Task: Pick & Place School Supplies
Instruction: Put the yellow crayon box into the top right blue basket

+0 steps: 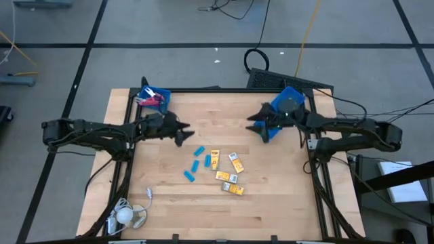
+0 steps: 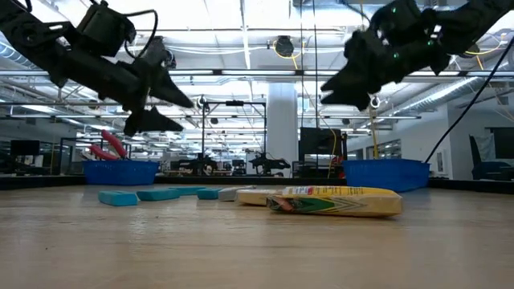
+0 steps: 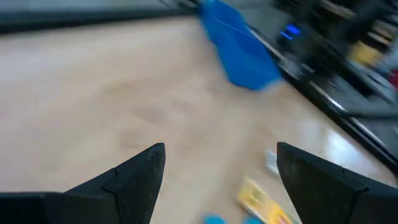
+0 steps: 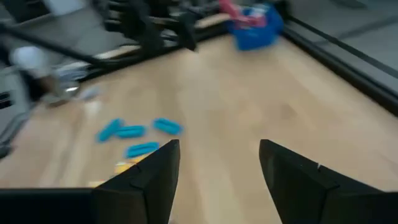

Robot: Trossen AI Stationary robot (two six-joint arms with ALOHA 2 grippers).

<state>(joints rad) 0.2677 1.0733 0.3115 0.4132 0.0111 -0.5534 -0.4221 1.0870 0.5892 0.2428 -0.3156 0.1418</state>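
Four light-blue oblong pieces (image 1: 196, 163) are lying near the middle of the wooden table (image 1: 285, 203), their long axes slanting mostly from near-left toward far-right as seen from above. Just to their right, four yellow-orange packets (image 1: 230, 175) are sitting flat, angled every which way, close together without stacking. The blue pieces are looking smooth and rounded at the ends; the packets are looking flat, glossy and printed. Red-handled scissors (image 1: 150, 100) are poking out of the blue bin (image 1: 159, 95) at the far-left corner. A second blue bin (image 1: 285, 102) is sitting at the far right.

The left gripper (image 1: 184, 131) is hanging above the table with its fingers spread and empty. The right gripper (image 1: 252, 123) is hovering, likewise parted and carrying nothing. Bare wood is lying open between them, and the black rail is framing the table edge.
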